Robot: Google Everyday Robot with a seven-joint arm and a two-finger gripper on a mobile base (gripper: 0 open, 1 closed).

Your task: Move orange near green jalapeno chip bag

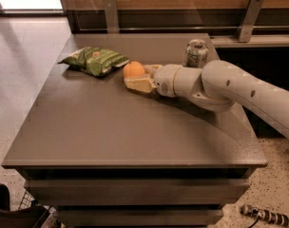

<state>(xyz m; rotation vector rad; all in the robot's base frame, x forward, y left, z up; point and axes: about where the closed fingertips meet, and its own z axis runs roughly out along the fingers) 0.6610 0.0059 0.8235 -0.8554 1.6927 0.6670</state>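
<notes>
Orange is sitting between the fingers of the hand, which is pinching it low at the surface. Bag is lying just past the hand's tip. Judging placement nearly done; release and withdrawal pending.
</notes>
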